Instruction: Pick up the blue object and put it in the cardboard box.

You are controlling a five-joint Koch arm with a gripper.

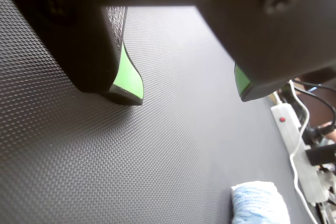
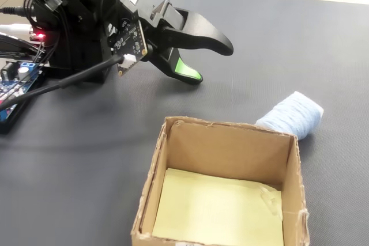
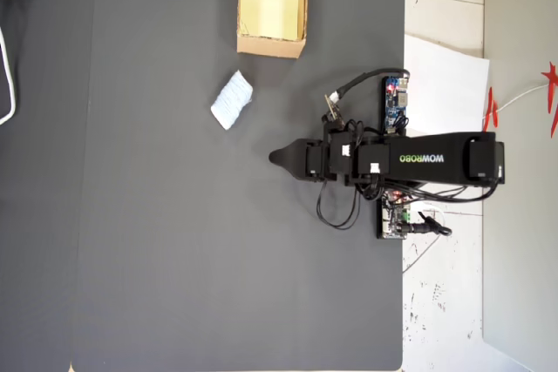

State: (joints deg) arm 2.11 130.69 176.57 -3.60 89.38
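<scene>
Nothing's done yet from what I see: gripper hangs empty with jaws spread, blue object sits on the mat just beside the cardboard box, so grab and drop remain.

The mat is showing a dark, matt, finely dimpled rubbery weave. The gripper is looking like matt black plastic with smooth green pads. The blue object is appearing soft, ribbed cloth. The cardboard box is showing rough brown corrugated walls with ragged edges.
</scene>
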